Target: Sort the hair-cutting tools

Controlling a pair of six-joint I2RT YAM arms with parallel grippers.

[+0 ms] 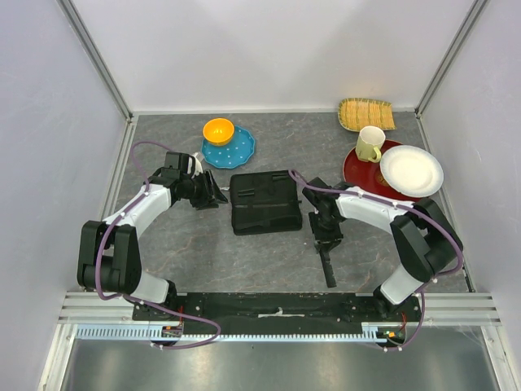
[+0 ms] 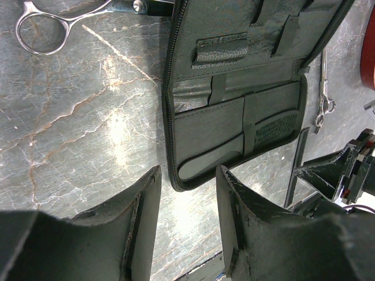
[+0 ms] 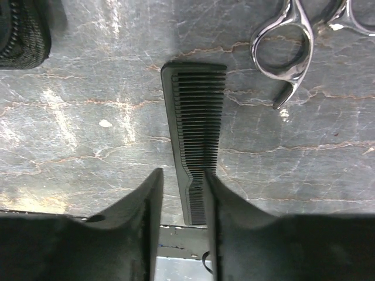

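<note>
The black zip case (image 1: 260,202) lies open mid-table. One black comb (image 2: 275,127) sits in its pocket. A second black comb (image 3: 196,134) lies flat on the table (image 1: 328,269). My right gripper (image 3: 183,175) is open, astride that comb's narrow end. Its right finger is against the comb, its left finger stands apart. Silver scissors (image 3: 287,41) lie just beyond that comb. My left gripper (image 2: 187,172) is open and empty, just left of the case (image 2: 234,88). Another pair of silver scissors (image 2: 41,26) lies on the table left of the case.
A teal plate (image 1: 240,151) holding an orange bowl (image 1: 218,130) stands behind the left gripper. At the back right are a red plate (image 1: 356,167) with a cream mug (image 1: 370,143), a white plate (image 1: 411,170) and a woven yellow tray (image 1: 366,114). Walls close three sides.
</note>
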